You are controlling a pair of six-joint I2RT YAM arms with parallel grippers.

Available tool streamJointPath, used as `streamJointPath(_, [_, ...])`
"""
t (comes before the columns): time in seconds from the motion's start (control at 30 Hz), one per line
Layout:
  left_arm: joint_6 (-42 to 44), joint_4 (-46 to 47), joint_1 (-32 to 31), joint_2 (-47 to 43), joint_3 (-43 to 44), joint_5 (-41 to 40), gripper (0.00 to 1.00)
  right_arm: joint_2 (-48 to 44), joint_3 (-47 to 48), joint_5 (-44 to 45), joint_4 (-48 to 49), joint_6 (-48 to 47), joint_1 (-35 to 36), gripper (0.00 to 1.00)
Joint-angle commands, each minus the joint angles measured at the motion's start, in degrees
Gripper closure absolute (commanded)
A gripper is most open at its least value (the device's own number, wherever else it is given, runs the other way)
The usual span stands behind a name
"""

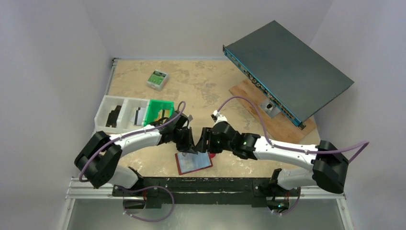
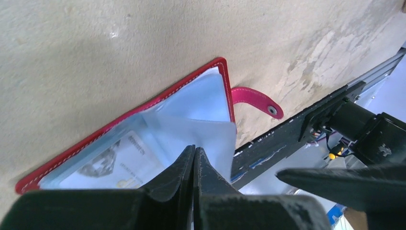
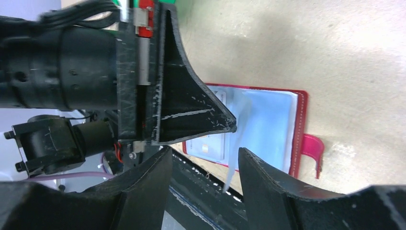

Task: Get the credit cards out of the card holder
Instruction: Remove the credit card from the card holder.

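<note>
One small red folding card holder (image 1: 194, 163) lies open at the near edge of the sandy bench (image 1: 206, 81), between two grippers. The left gripper (image 2: 194, 151) is clenched on one pale clear sleeve (image 2: 208, 136) of it; the right gripper (image 3: 203, 151) is released, empty. One printed card (image 2: 119, 160) sits pocketed, its writing unreadable. Behind: one green-and-white box (image 1: 157, 79), one white divided tray (image 1: 102, 115), one green bin (image 1: 154, 109), and one dark flat device (image 1: 292, 62) tilted on a wooden board (image 1: 249, 93).

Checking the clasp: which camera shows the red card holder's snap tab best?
Left wrist: the snap tab lies fully visible beside the open card holder, button showing. Right wrist shows it too, button unseen; in the top view it is too small.
</note>
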Motion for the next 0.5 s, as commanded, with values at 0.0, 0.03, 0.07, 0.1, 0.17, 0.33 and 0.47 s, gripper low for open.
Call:
streamJointPath(0.0, [-1.62, 4.83, -1.01, 5.02, 2.58, 2.48, 1.00, -2.90, -0.97, 4.50, -4.40, 0.40, -0.24, 0.48])
streamJointPath(0.03, [-1.71, 5.09, -1.24, 5.95, 3.22, 2.77, 1.00, -3.25, -1.24, 4.48, -4.50, 0.41, -0.24, 0.48])
streamJointPath(0.07, [-1.61, 5.17, -1.52, 6.77, 3.75, 2.80, 1.00, -3.42, -1.35, 4.59, -4.66, 0.37, -0.25, 0.48])
streamJointPath(0.1, [-1.56, 5.18, -1.74, 7.37, 4.33, 2.82, 1.00, -3.56, -1.55, 4.81, -4.84, 0.40, -0.28, 0.49])
streamJointPath(0.17, [-1.49, 4.87, -1.87, 7.97, 5.03, 2.94, 1.00, -3.56, -1.61, 5.10, -4.94, 0.33, -0.24, 0.49])
streamJointPath(0.33, [1.07, -3.34, -1.72, 2.66, 6.49, -2.61, 0.95, -0.85, -0.68, 0.51, -1.82, -2.17, -0.19, 0.50])
streamJointPath(0.47, [2.30, -12.15, -1.27, -5.67, 5.77, -9.75, 0.89, 1.44, -0.48, -3.06, 1.90, -2.84, -0.15, 0.53])
